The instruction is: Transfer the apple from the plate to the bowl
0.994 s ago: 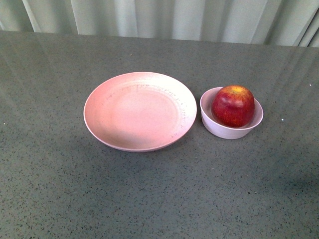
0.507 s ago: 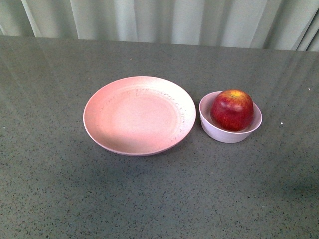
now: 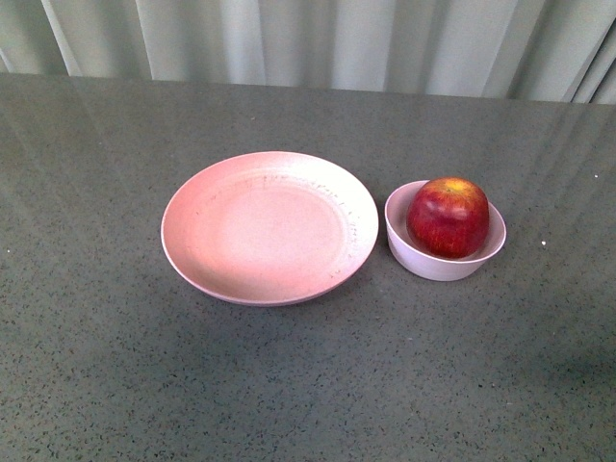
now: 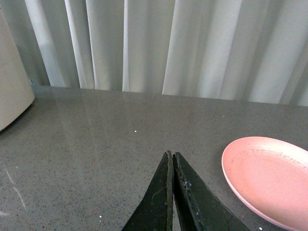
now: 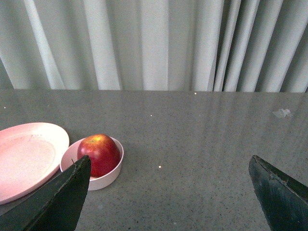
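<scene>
The dark-red apple sits inside the small pale bowl, which stands just right of the wide pink plate; the plate holds nothing. Neither arm shows in the front view. The right wrist view shows the apple in the bowl beside the plate. My right gripper is open, well back from the bowl, with only table between its black fingers. My left gripper is shut on nothing, its tips pressed together over the table, the plate off to one side.
Everything rests on a grey speckled tabletop. Pale pleated curtains hang along its far edge. A beige rounded object stands at the table's end in the left wrist view.
Plate, bowl and apple have slid slightly lower in the front view, as if the camera tilted up; they keep their positions relative to each other.
</scene>
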Controlling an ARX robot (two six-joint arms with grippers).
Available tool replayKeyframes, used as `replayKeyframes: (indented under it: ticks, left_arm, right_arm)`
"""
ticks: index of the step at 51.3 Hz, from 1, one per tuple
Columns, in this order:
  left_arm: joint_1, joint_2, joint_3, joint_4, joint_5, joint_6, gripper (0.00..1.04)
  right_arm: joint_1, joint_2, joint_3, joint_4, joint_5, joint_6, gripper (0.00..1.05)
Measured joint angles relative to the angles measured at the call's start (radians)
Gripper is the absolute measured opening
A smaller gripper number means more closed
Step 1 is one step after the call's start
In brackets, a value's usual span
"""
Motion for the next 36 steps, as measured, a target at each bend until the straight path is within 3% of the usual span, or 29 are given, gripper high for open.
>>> replayKeyframes:
  ticks: [36]
  left_arm:
    - [0.0, -0.21, 0.0, -0.211, 0.0, 0.0, 0.02]
  right_arm:
    - [0.0, 0.0, 0.0, 0.0, 0.0, 0.0, 0.96]
